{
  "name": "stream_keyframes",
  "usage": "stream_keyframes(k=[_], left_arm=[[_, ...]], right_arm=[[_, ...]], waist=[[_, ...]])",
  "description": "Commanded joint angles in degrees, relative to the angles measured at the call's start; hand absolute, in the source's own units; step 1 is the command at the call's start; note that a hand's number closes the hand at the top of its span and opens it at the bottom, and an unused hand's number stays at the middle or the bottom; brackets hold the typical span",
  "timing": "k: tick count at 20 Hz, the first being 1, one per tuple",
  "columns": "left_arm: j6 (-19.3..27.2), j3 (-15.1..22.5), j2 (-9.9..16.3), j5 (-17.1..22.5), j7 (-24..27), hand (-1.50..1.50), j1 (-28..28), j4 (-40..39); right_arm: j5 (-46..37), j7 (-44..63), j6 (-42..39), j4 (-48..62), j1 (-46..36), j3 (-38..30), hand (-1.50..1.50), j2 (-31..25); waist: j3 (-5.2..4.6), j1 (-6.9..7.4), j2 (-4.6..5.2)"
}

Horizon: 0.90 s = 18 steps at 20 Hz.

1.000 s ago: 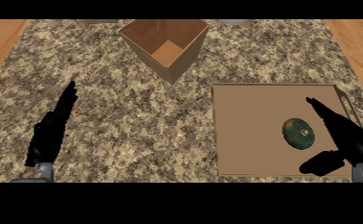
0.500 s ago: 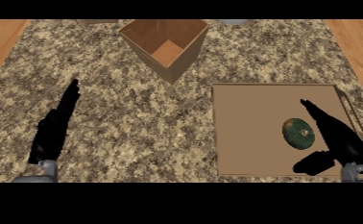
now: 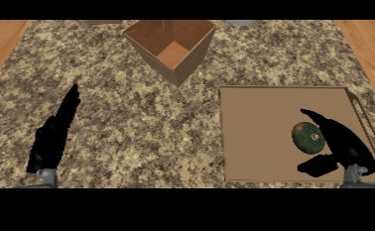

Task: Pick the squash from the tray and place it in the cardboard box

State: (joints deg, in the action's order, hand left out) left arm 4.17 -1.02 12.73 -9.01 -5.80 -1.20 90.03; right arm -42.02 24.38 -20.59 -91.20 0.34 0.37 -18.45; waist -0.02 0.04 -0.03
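Note:
A dark green squash lies on the flat brown tray at the right of the counter. My right hand hovers over the tray just right of the squash, fingers curved and pointing up-left along its far side, thumb spread out below it. The hand is open and nothing is in it. An open cardboard box stands at the back centre, its inside bare. My left hand rests open at the lower left, fingers up, far from both.
The speckled granite counter spreads between box and tray. Wooden floor shows at both upper corners. A grey object peeks in at the back edge right of the box.
My right hand has slid left and down over the tray, closing in on the squash's right side. The left hand, the squash and the box have stayed put.

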Motion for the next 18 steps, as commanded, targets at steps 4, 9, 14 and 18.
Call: stream_keyframes(k=[4, 9, 14, 18], left_arm=[[0.41, -0.36, -2.38, -1.33, 2.63, 0.00, -0.07, -2.25], [-0.72, 0.61, -1.89, -1.81, -2.58, 0.00, -0.38, 2.23], [-3.57, -3.54, 0.50, 0.57, 1.07, 0.00, 1.04, -1.41], [-1.53, 0.23, -2.32, -2.12, 1.43, 0.00, 3.18, -3.00]], right_arm=[[-5.32, -4.37, 5.36, 1.47, 0.15, 0.45, 1.50, 0.17], [-11.57, -4.02, 12.29, -2.58, 2.27, 2.01, 1.50, 0.54], [-11.88, -11.05, 13.91, 6.51, -5.97, -1.13, 1.50, -2.23], [-13.46, -16.79, 8.90, 17.92, -22.34, 3.31, 1.50, -5.19]], waist=[[0.02, -0.07, 0.01], [0.02, -0.17, -0.08], [0.02, 0.24, 0.07], [0.09, 3.01, 0.81]])
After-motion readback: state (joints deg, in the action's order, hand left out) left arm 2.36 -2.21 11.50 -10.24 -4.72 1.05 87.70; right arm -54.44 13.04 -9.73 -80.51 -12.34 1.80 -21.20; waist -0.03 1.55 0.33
